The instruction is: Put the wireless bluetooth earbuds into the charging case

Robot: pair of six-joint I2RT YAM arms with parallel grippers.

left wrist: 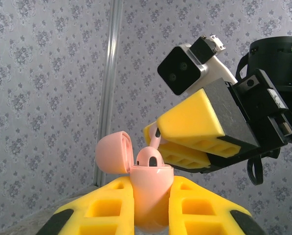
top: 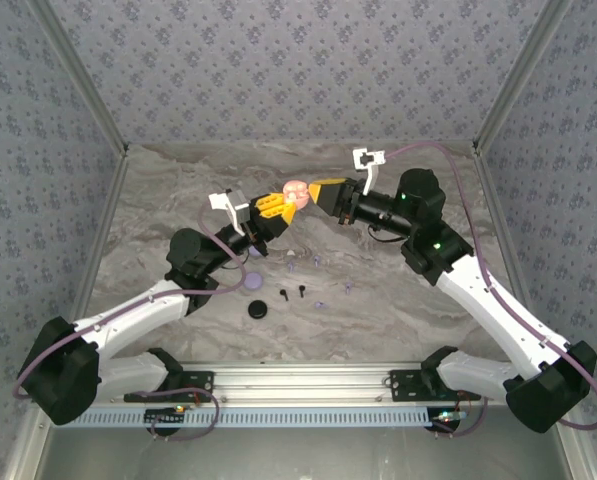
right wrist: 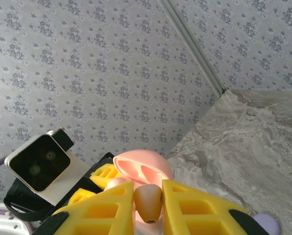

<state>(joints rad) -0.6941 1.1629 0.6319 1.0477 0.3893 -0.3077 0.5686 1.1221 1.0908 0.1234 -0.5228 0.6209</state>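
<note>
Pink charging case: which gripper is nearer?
Left. The left gripper is shut on the charging case, lid open. The right gripper is just off its opening, shut on a pale pink earbud.

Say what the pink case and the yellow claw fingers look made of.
Pink case: smooth, glossy plastic, judging by the soft highlights on its shell. Left claw fingers: matte yellow, likely plastic, with moulded pockets; how hard it is cannot be told.
</note>
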